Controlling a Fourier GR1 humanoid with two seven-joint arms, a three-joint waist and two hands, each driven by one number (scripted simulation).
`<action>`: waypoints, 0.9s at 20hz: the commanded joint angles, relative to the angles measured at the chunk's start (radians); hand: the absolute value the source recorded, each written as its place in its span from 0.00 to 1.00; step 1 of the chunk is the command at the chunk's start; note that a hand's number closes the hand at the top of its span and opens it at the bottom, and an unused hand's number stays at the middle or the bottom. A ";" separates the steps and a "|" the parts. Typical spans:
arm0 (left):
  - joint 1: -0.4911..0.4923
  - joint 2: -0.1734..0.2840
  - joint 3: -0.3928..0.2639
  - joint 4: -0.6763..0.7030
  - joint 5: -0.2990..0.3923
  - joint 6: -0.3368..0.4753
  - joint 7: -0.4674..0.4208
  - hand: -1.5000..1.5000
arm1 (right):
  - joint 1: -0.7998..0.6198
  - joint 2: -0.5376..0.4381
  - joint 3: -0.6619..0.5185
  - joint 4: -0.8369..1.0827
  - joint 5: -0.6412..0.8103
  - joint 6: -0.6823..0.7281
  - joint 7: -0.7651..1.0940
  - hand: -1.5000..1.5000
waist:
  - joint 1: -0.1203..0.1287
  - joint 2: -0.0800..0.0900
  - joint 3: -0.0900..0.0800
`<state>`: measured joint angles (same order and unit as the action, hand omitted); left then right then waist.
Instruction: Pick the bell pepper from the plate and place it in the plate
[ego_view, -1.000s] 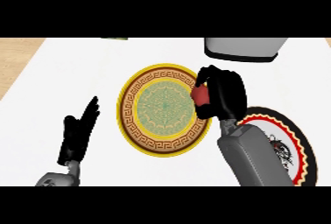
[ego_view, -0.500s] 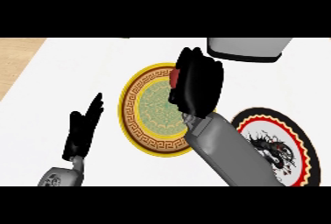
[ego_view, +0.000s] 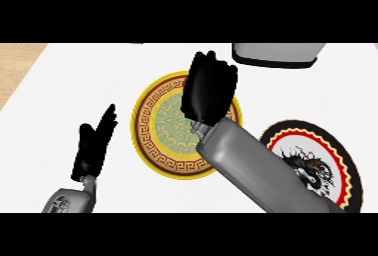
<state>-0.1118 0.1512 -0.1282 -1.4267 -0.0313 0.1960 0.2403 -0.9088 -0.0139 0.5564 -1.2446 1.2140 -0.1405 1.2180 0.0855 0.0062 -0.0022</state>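
Note:
A round plate (ego_view: 159, 142) with a yellow key-pattern rim and a green middle lies at the counter's centre. My right hand (ego_view: 210, 87) hovers over its far right part, fingers curled under the hand, with nothing visibly held. The bell pepper does not show; the hand and forearm cover that side of the plate. A second plate (ego_view: 336, 155), white with a red and black rim and a dark dragon figure, lies at the right, partly under my right forearm. My left hand (ego_view: 94, 147) rests open, fingers up, left of the yellow plate.
A grey container (ego_view: 279, 54) stands at the back right, close behind my right hand. The white counter's left edge (ego_view: 22, 85) runs diagonally, with wooden floor beyond it.
My right hand moved left and away from me, from the yellow plate's right rim to over its far part, and its fingers stayed curled. The red pepper seen in it earlier is now hidden.

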 joint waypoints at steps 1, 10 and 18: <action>0.005 0.011 0.016 -0.006 0.010 -0.010 -0.011 0.50 | -0.015 0.013 0.036 0.086 -0.053 -0.060 0.244 1.00 | -0.015 0.001 0.001; 0.065 0.019 0.024 -0.013 0.020 -0.026 -0.041 0.50 | 0.059 0.013 -0.016 0.177 -0.383 -0.133 0.107 1.00 | -0.011 0.004 0.002; 0.076 0.015 0.032 -0.041 0.015 -0.024 -0.028 0.50 | 0.027 0.013 0.141 0.296 -0.616 -0.265 -0.012 0.00 | -0.037 0.000 0.002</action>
<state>-0.0562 0.1604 -0.1015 -1.4479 -0.0208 0.1831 0.2076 -0.8547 -0.0096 0.5971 -0.9902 0.7008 -0.2697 1.1174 0.0535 0.0076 0.0000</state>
